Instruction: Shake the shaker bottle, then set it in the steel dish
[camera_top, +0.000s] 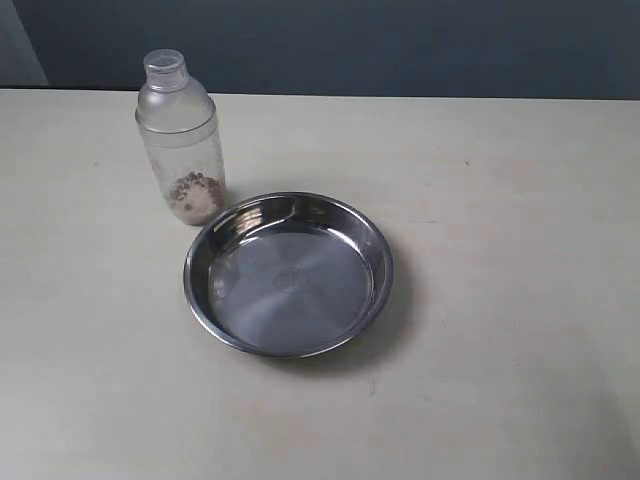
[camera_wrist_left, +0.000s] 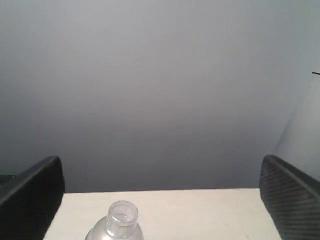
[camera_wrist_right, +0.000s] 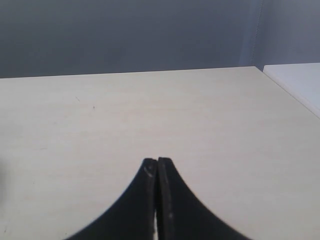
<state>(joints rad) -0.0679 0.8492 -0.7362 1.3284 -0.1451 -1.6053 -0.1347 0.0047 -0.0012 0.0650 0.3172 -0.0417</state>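
The shaker bottle (camera_top: 180, 137), clear frosted plastic with brown and white grains at its bottom, stands upright on the table just behind the left rim of the steel dish (camera_top: 288, 273). The dish is round, shiny and holds nothing. Neither arm shows in the exterior view. In the left wrist view my left gripper (camera_wrist_left: 160, 200) is open wide, its black fingers (camera_wrist_left: 35, 192) far apart, and the bottle's cap (camera_wrist_left: 121, 218) pokes up between them, nearer one finger, untouched. My right gripper (camera_wrist_right: 157, 162) is shut on nothing above bare tabletop.
The pale table (camera_top: 500, 180) ends at a dark grey-blue wall (camera_top: 400, 45) behind the bottle. In the right wrist view the table's corner (camera_wrist_right: 257, 68) shows, with a white surface (camera_wrist_right: 297, 80) beyond it.
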